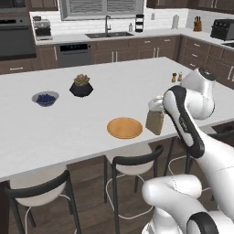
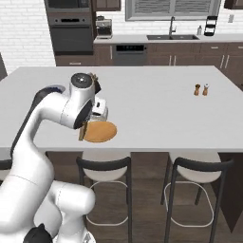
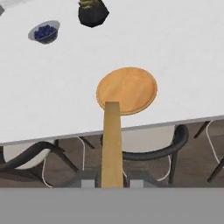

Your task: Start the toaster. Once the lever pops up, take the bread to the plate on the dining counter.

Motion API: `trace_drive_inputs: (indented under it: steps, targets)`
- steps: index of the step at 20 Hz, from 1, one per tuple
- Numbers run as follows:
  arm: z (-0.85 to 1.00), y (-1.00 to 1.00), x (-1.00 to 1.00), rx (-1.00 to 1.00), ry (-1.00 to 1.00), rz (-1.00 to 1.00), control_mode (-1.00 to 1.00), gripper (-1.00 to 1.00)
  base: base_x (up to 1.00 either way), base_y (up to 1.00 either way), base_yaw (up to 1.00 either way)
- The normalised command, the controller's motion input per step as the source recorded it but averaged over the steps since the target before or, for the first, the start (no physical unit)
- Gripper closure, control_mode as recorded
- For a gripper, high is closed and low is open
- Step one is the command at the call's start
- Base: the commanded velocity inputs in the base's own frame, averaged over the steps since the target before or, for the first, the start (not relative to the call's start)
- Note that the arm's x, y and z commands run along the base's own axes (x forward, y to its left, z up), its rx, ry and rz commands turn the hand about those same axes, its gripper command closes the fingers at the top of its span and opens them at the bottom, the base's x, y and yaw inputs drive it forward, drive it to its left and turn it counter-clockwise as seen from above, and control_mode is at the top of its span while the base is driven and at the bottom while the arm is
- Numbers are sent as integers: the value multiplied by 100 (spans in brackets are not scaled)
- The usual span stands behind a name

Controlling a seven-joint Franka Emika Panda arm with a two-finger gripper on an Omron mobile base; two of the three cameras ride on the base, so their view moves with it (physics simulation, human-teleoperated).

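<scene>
Gripper point(image 3: 112, 180) pinching the bread point(image 3: 112, 144) edge-on, held in the air just short of the plate point(image 3: 127, 90) near the dining counter point(image 3: 175, 52) edge — I'd carry it fwd over the plate's middle, lower, tilt flat, then let go.

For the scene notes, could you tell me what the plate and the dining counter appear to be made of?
The plate looks wooden with a matte finish: orange-tan with faint grain streaks, though glazed ceramic is possible. The dining counter looks like smooth white stone or laminate: uniform, pale, barely reflective.
</scene>
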Motion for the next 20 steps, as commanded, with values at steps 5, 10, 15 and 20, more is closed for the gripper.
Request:
trace_drive_inputs:
  steps: [5,10,15,20]
  targets:
    - [-43,-6,67,28,5,5,-100,100,0,0,0]
    - [-28,23,84,8,0,0,-100,100,0,0,0]
    - [-37,18,84,0,0,0,-100,100,0,0,0]
    - [-53,3,41,0,0,0,-100,100,0,0,0]
